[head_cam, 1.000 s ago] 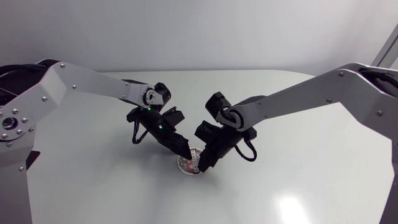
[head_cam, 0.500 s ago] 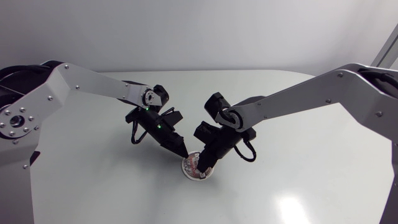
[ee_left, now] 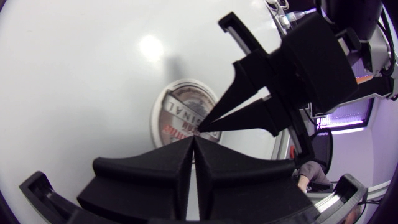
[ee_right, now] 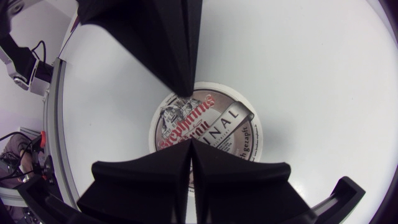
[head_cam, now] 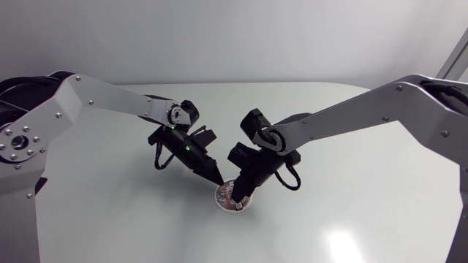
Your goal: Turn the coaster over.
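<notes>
Two grippers are hanging tip to tip over the coaster (head_cam: pixel 228 199), which is lying flat, printed face up, on the white table (head_cam: pixel 351 219). The left gripper (head_cam: pixel 217 177) is pressing its fingers together with nothing between them, its tip pointing down at the coaster's rim on the side away from the other arm. The right gripper (head_cam: pixel 238 196) is likewise pinched closed and empty, its tip sitting over the printed face. I cannot tell whether either tip is touching. My read of the step: prying an edge up, not yet done. To do it well, one closed tip should be pinning the face while the other is sliding low under the rim — shallow angle, slow push — so the thin disc is tilting rather than skating over the slick top. Once an edge is lifting, one gripper will be needing to open and pinch it.
</notes>
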